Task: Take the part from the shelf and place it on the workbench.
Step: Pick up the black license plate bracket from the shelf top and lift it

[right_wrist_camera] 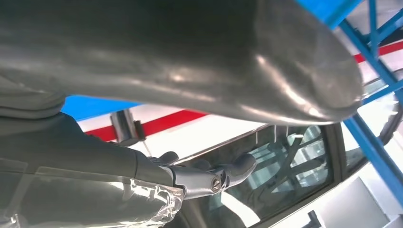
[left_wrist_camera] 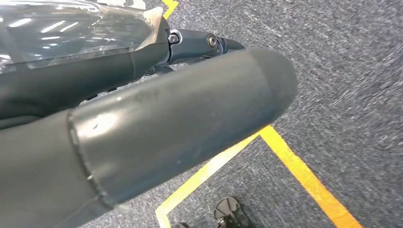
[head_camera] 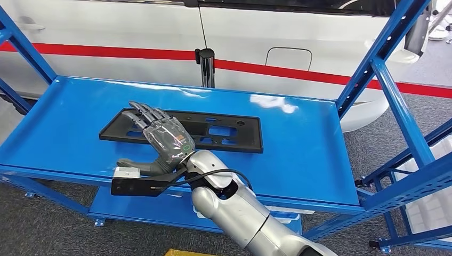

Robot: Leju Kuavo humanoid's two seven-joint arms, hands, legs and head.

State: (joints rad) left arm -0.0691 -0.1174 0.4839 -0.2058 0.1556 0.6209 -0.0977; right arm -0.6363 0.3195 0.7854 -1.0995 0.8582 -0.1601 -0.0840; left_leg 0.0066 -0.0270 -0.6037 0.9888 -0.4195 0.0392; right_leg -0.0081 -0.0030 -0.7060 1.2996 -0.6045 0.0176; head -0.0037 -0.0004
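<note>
A flat black part (head_camera: 184, 129) is lying on a glossy bright blue shelf (head_camera: 298, 144). A silver arm is showing, ending in a grey right hand (head_camera: 162, 140) with darker fingers. Beyond, a white car (head_camera: 240, 32) is standing behind a red barrier belt. The grey speckled floor (left_wrist_camera: 351, 71) is carrying yellow lines (left_wrist_camera: 304, 175).

You see a matt black plastic part (head_camera: 213, 129) on a glossy blue painted metal shelf (head_camera: 309, 144); rough grey carpet (left_wrist_camera: 347, 85) below.

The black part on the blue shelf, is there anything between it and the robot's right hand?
No. In the head view the right hand reaches over the black part, its fingers overlapping the part's left end; whether they touch is unclear.
</note>
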